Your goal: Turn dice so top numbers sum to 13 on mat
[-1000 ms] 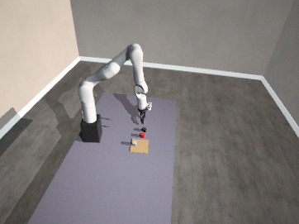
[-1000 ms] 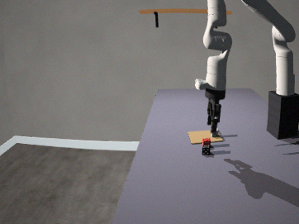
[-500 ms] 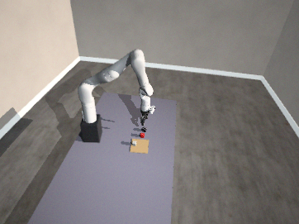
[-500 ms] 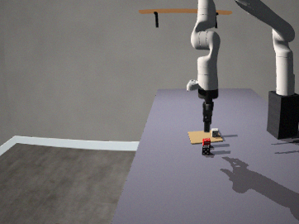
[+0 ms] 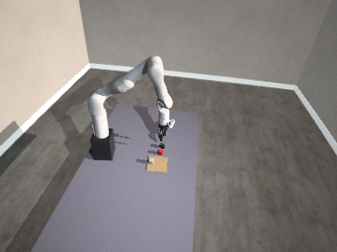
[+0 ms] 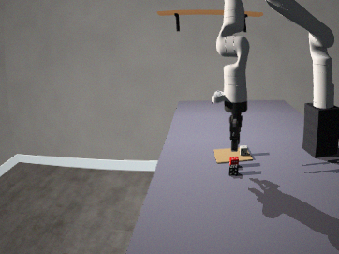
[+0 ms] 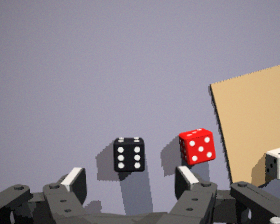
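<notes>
In the exterior view, the tan mat is seen flat on the purple-grey table, with the white die set on its right part. The red die is placed off the mat, just beside its near edge; the black die is found nearer still, also on the table, a little apart from the red one. Five pips are shown on the red face turned to the wrist camera, and six on the black one; the white die is cut off there, so its top number cannot be told. The gripper is held above the table, pointed down, its fingers partly spread — nothing is pinched between them. In the wrist view, the black die is framed between the fingertips, beyond their ends — untouched.
</notes>
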`<state>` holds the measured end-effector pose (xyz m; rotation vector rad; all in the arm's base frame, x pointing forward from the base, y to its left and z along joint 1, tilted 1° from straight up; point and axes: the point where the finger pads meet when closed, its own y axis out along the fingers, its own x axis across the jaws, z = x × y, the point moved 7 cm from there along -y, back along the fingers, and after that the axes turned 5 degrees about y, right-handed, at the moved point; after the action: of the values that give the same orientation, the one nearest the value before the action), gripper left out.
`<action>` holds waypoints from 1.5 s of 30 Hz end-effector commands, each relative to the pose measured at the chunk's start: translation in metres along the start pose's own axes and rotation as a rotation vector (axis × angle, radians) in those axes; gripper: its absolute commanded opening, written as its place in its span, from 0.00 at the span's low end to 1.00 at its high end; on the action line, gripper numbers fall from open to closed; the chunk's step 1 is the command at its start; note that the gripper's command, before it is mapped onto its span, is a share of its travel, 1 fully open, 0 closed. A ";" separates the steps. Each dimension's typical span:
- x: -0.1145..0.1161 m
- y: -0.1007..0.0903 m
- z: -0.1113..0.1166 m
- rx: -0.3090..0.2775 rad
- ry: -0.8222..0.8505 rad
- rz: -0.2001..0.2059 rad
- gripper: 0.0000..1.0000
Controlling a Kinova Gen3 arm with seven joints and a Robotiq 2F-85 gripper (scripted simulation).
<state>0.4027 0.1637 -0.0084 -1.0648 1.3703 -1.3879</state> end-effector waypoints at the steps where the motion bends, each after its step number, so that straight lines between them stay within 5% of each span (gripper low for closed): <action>1: 0.000 -0.001 0.000 0.001 0.000 0.001 0.46; 45: 0.000 0.006 0.001 0.001 0.000 0.000 0.46</action>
<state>0.4038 0.1635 -0.0124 -1.0619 1.3701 -1.3897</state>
